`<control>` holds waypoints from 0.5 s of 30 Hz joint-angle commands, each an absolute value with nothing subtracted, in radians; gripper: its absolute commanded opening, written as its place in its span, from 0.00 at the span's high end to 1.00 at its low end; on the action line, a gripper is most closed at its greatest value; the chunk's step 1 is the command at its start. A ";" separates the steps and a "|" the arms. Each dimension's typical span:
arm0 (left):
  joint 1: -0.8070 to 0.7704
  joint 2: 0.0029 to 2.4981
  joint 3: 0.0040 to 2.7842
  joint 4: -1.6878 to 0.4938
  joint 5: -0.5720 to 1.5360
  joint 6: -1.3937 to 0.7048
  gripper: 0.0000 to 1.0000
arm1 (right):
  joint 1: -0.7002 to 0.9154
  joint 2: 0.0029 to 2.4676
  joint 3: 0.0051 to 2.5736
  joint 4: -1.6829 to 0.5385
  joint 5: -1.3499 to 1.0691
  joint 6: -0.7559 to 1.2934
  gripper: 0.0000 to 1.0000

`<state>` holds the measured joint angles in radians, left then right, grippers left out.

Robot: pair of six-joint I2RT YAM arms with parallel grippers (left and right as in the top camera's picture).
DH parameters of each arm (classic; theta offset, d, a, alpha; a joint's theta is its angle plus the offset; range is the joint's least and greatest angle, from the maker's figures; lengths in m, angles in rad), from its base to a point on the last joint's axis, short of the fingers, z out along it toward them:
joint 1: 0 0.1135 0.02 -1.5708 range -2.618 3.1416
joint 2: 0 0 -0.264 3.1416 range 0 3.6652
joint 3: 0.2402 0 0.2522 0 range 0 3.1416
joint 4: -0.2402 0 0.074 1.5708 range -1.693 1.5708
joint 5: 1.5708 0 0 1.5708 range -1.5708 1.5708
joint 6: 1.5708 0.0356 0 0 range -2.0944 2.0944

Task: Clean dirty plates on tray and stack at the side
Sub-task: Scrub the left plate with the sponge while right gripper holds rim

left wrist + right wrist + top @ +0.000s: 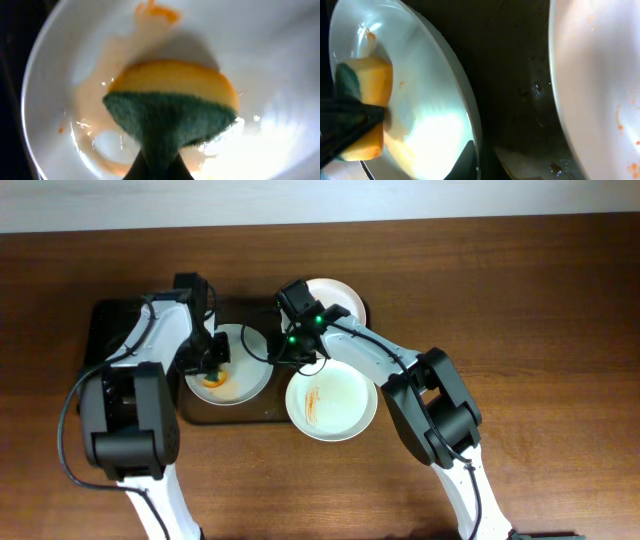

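Observation:
A white plate (245, 380) smeared with orange sauce sits on the black tray (105, 320). My left gripper (212, 362) is shut on a yellow-and-green sponge (172, 102) and presses it into this plate (280, 60); its fingertips (160, 170) pinch the green side. My right gripper (288, 352) is shut on the same plate's right rim (470, 120), one finger inside and one outside (480, 162). The sponge (367, 105) also shows in the right wrist view. A second plate (340, 405) with orange streaks lies at the tray's right front edge.
A third white plate (340, 292) stands at the tray's back right, behind my right arm. The second plate's rim (585, 90) is close to the right of my right gripper. Brown table (530, 330) stretches to the right of the tray.

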<state>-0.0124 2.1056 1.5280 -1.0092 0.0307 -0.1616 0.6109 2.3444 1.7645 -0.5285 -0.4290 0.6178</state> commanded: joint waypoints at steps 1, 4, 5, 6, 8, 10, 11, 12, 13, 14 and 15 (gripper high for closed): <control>-0.013 2.128 1.604 -0.979 0.117 -0.163 0.99 | 0.606 2.363 1.762 -0.542 -0.420 0.599 0.96; -0.013 2.144 1.604 -0.949 0.116 -0.163 0.99 | 0.606 2.363 1.762 -0.542 -0.435 0.599 0.96; -0.013 2.151 1.604 -0.947 0.117 -0.162 0.99 | 0.606 2.363 1.762 -0.542 -0.435 0.599 0.96; -0.013 2.160 1.604 -0.946 0.117 -0.162 0.99 | 0.606 2.363 1.762 -0.542 -0.435 0.599 0.96; -0.013 2.196 1.604 -0.954 0.114 -0.146 0.99 | 0.606 2.363 1.762 -0.542 -0.435 0.599 0.96; -0.010 2.219 1.604 -1.001 0.071 -0.141 0.99 | 0.606 2.363 1.762 -0.542 -0.435 0.599 0.96; -0.010 2.219 1.604 -1.041 0.047 -0.141 0.99 | 0.606 2.363 1.762 -0.542 -0.435 0.599 0.96; -0.010 2.219 1.606 -1.106 0.045 -0.141 0.99 | 0.606 2.363 1.762 -0.542 -0.435 0.599 0.96; -0.010 2.219 1.605 -1.137 0.045 -0.141 0.99 | 0.606 2.363 1.762 -0.542 -0.438 0.599 0.96; -0.010 2.219 1.606 -1.172 0.046 -0.136 0.99 | 0.606 2.363 1.762 -0.542 -0.438 0.599 0.96; -0.010 2.219 1.605 -1.188 0.071 -0.093 0.99 | 0.606 2.363 1.762 -0.542 -0.438 0.599 0.96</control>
<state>-0.0124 2.1807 1.6142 -1.1450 0.0689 -0.1539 0.6109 2.3444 1.7645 -0.5373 -0.4427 0.5968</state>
